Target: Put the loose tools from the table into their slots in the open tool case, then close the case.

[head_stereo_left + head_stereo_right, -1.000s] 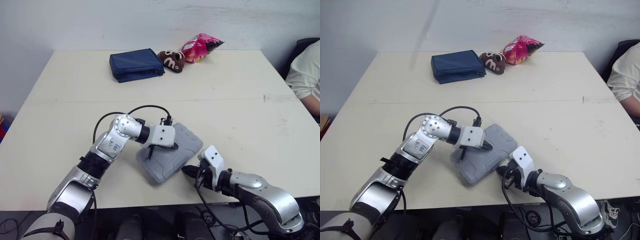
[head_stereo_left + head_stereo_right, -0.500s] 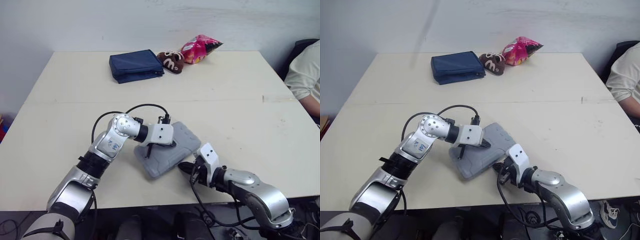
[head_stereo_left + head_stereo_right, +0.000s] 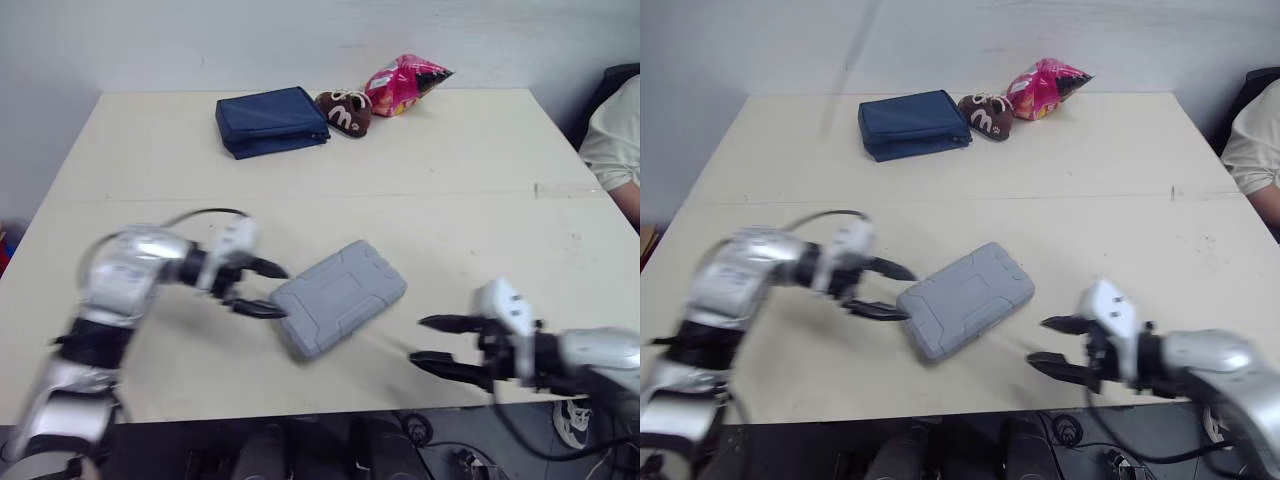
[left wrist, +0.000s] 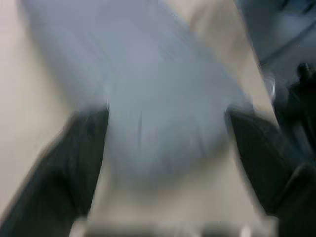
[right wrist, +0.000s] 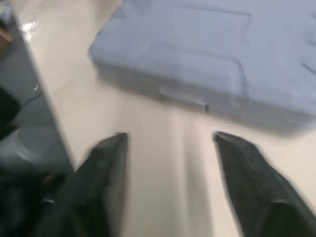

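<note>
A pale cream worktop [image 3: 480, 180] is shown from above and in front, crossed from side to side by a thin seam [image 3: 400, 194] roughly midway back. On the near half, a grey moulded tool case [image 3: 338, 297] is laid flat with its lid shut, turned at an angle to the worktop's edges. Along the far edge three things are set in a row: a folded navy blue fabric pouch [image 3: 270, 120] towards the left, a brown plush item [image 3: 343, 108] just beside it, and a bright pink snack packet [image 3: 404, 82] touching the brown one.
</note>
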Robot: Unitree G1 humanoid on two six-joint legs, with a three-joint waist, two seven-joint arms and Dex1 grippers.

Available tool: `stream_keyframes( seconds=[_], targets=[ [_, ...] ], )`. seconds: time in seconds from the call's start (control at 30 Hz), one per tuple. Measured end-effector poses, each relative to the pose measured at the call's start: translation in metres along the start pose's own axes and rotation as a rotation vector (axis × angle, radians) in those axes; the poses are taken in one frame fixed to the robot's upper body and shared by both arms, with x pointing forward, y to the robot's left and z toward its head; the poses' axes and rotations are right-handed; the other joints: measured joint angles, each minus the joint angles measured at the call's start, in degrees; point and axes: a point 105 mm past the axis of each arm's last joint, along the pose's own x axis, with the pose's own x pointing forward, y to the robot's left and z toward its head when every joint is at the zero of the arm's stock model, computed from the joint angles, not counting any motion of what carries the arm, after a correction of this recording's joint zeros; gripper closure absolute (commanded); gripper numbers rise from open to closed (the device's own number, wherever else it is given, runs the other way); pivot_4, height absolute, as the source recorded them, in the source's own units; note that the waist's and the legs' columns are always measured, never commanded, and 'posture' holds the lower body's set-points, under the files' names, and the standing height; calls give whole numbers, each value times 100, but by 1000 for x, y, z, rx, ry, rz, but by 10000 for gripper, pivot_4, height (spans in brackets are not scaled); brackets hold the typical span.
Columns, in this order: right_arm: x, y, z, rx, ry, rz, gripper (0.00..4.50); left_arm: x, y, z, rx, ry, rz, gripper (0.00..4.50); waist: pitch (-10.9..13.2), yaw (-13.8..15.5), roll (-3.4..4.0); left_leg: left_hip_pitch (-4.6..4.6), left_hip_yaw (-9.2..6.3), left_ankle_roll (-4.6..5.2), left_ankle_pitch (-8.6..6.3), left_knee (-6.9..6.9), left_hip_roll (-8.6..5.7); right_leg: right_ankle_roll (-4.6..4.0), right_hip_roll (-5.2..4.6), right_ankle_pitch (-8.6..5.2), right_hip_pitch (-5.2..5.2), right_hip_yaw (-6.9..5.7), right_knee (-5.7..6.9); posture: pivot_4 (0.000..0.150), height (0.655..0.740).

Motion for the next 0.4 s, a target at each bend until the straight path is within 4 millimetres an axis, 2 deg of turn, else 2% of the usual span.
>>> stream_keyframes(
  seconds=[0.1,0.2,0.27,0.4],
  targets=[
    [-31,-7,9,-11,13,-6,456,-39,-24,2,-60,-8,15,0,18,26,1,1,-1,7,-5,-1,-8,1,-12,0,6,3,-18,1500,7400],
    [-60,-22,17,-45,17,-72,456,-84,-42,3,-141,-30,135,0,32,66,-4,0,-8,10,-7,3,-12,5,-21,2,9,0,-27,1500,7400],
    [-72,-28,16,-68,18,-96,456,-101,-48,6,-148,-48,200,0,34,105,-3,0,-8,7,-8,2,-12,6,-22,2,7,1,-27,1500,7400],
    [-79,-36,16,-80,3,-109,456,-112,-52,-2,-140,-35,247,0,51,122,26,1,-3,-7,-12,-3,-10,4,-24,2,-5,10,-19,1500,7400]
  ],
)
